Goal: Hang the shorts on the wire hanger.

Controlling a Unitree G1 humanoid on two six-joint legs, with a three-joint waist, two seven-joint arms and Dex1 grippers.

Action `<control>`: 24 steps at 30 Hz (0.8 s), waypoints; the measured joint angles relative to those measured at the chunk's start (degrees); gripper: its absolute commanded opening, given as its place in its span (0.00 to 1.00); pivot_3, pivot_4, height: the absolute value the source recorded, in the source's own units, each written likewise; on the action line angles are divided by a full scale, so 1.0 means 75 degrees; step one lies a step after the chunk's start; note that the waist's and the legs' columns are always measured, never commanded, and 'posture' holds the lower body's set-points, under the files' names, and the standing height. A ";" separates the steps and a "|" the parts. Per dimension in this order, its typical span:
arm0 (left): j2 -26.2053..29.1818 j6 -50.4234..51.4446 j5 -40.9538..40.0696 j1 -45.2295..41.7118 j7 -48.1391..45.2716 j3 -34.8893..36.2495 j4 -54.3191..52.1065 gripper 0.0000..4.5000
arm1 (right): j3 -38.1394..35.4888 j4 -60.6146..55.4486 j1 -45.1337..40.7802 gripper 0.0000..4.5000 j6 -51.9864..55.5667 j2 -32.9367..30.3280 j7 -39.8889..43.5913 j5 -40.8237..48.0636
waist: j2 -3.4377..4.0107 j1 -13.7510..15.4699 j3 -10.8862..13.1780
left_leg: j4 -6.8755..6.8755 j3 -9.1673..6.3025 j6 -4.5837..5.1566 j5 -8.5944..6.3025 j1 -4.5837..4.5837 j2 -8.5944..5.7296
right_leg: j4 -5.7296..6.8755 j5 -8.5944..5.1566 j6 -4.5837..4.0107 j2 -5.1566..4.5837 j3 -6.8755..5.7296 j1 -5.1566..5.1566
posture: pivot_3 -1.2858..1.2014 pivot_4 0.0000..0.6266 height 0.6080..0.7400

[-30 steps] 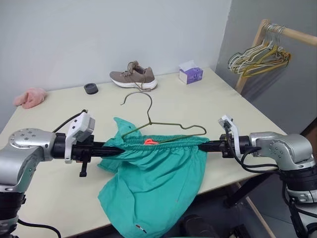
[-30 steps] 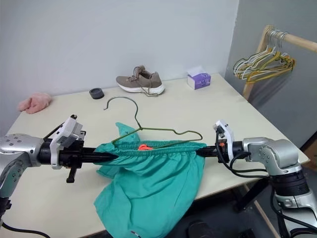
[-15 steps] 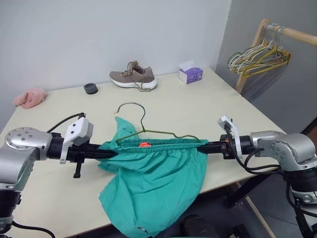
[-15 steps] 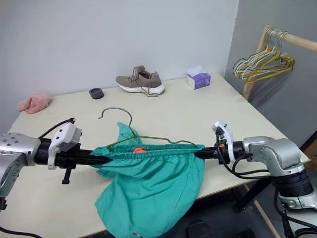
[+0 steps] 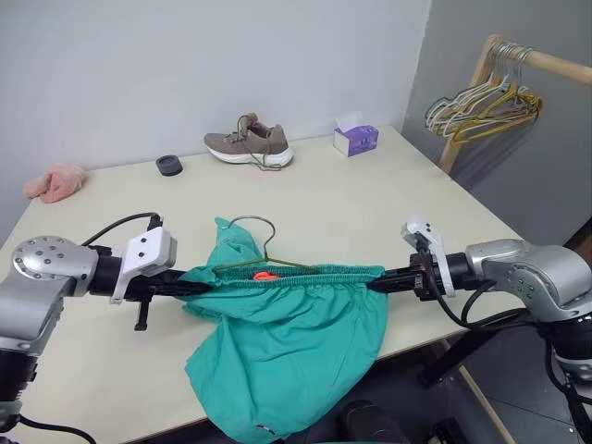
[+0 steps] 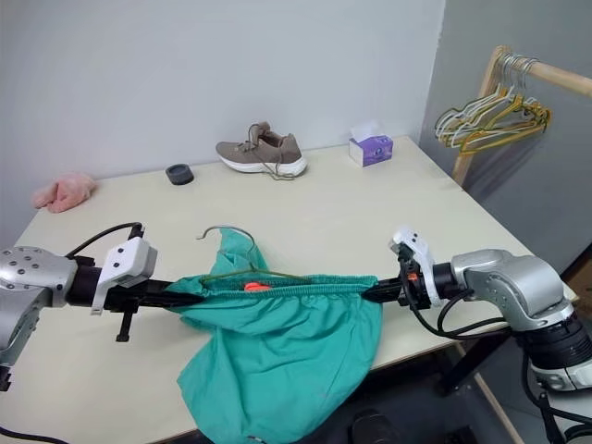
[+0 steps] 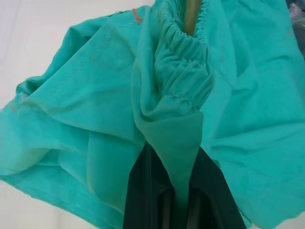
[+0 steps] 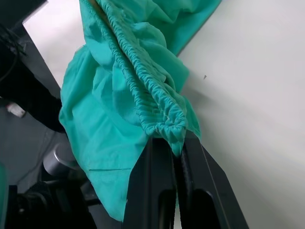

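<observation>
Over the near edge of the worktop (image 5: 388,194), shorts (image 5: 287,342) stretched taut by the waistband between two arms. Left gripper (image 5: 192,283) clamped on the left end of the elastic, jaws closed on the gathered fabric, as seen up close in the left wrist view. Right gripper (image 5: 377,283) clamped likewise on the right end, jaws closed on the bunched waistband. Legs of the shorts hanging down past the worktop edge, one corner of fabric sticking up behind the waistband near the left gripper. Wire hanger (image 5: 262,250) mostly sunk inside the waist opening, hook and a short stretch of shoulder wire showing above the elastic, left of centre. Small orange tag (image 5: 266,274) visible just inside the waistband, under the hook. Farther back on the worktop: brown shoe (image 5: 249,143), small dark round object (image 5: 168,165), purple tissue box (image 5: 356,139), pink fluffy cloth (image 5: 55,181) at the far left. Off to the right, wooden rack (image 5: 518,57) with a bunch of hangers (image 5: 481,106).
</observation>
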 measured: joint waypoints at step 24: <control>-0.1028 0.0442 0.0401 -0.0002 0.0610 -0.0661 -0.0460 0.00 | 0.0711 -0.1221 0.0171 0.77 -0.1248 -0.0840 -0.0180 -0.1760 | -0.0004 0.0006 0.0000 | -0.0003 -0.0003 -0.0001 0.0000 -0.0004 0.0002 | -0.0007 0.0000 0.0000 0.0000 -0.0002 -0.0001 | 0.39 0.00 1.00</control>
